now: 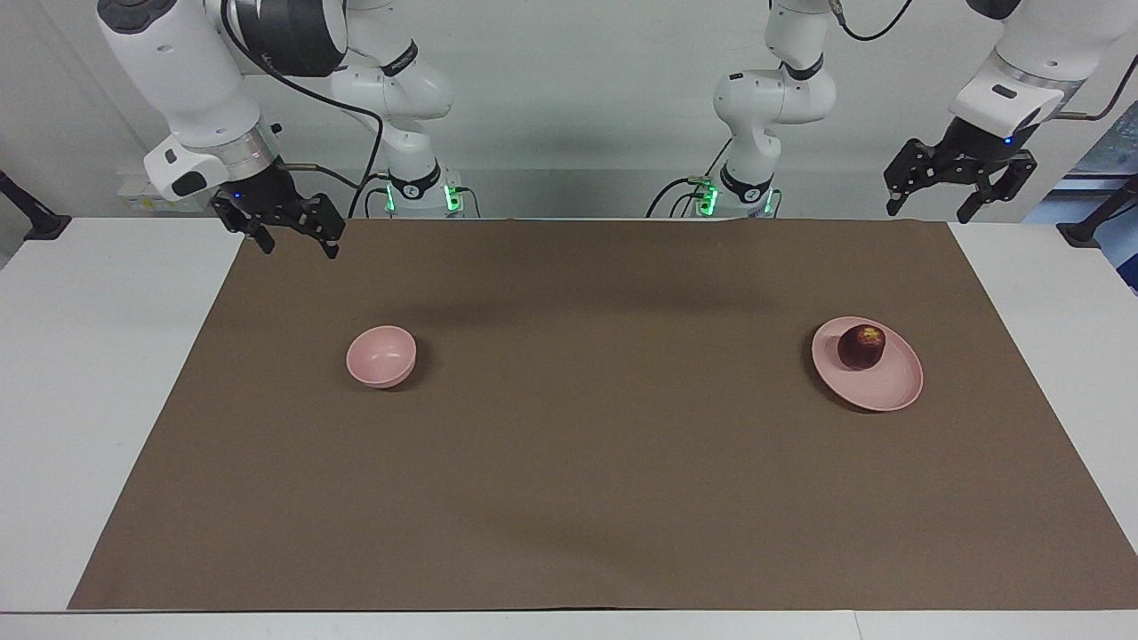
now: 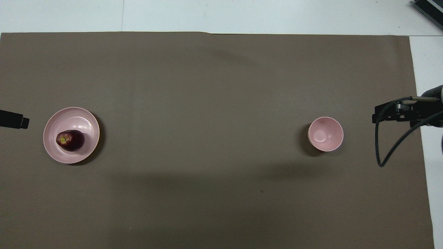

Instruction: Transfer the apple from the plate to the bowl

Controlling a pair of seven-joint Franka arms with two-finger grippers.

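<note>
The dark red apple [image 1: 861,347] [image 2: 70,140] lies on the wide pale pink plate [image 1: 885,387] [image 2: 78,117] toward the left arm's end of the brown mat. The small deep pink bowl [image 1: 381,356] [image 2: 325,134] stands empty toward the right arm's end. My left gripper [image 1: 929,212] [image 2: 14,119] hangs open and empty in the air over the mat's edge at its own end, apart from the plate. My right gripper [image 1: 299,247] [image 2: 391,116] hangs open and empty over the mat's edge at its end, apart from the bowl.
A brown mat [image 1: 569,462] [image 2: 207,86] covers most of the white table [image 1: 98,373]. A black cable [image 2: 380,145] hangs from the right arm's wrist.
</note>
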